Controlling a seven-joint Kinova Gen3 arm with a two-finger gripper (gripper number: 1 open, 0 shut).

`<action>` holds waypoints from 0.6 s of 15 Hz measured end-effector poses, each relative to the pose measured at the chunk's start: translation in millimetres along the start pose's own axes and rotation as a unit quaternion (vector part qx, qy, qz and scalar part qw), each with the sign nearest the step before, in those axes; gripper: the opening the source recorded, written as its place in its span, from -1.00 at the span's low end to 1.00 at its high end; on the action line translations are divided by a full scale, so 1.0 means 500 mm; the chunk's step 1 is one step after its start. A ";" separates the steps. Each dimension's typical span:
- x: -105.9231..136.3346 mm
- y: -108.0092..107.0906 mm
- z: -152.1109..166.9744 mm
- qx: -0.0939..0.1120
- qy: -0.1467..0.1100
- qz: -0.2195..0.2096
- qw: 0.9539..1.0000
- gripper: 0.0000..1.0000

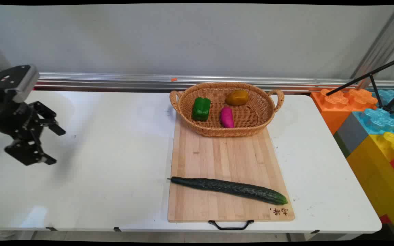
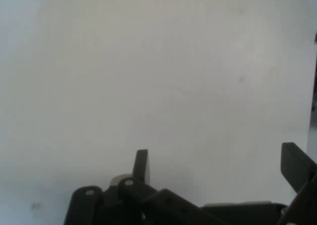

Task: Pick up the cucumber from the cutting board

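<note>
Gripper (image 1: 55, 145) is held wide open and empty above the bare left of the table (image 1: 115, 153), well apart from the cutting board (image 1: 227, 157), cucumber (image 1: 229, 186) and basket (image 1: 251, 118).

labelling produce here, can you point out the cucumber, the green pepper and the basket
cucumber (image 1: 229, 186), main view, middle of its dark green length
green pepper (image 1: 201, 108), main view, centre of its body
basket (image 1: 275, 99), main view, its right handle
</note>
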 end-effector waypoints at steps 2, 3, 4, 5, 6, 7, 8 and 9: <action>0.017 0.002 0.015 -0.004 0.013 -0.010 1.000 1.00; 0.034 0.004 0.023 -0.006 0.021 -0.017 1.000 1.00; 0.057 0.006 0.031 -0.009 0.032 -0.027 0.999 1.00; 0.080 0.009 0.037 -0.013 0.042 -0.035 0.998 1.00; 0.111 0.013 0.044 -0.017 0.053 -0.042 0.998 1.00; 0.140 0.017 0.050 -0.020 0.061 -0.046 0.997 1.00; 0.174 0.022 0.058 -0.021 0.070 -0.047 0.996 1.00; 0.211 0.026 0.067 -0.022 0.079 -0.044 0.996 1.00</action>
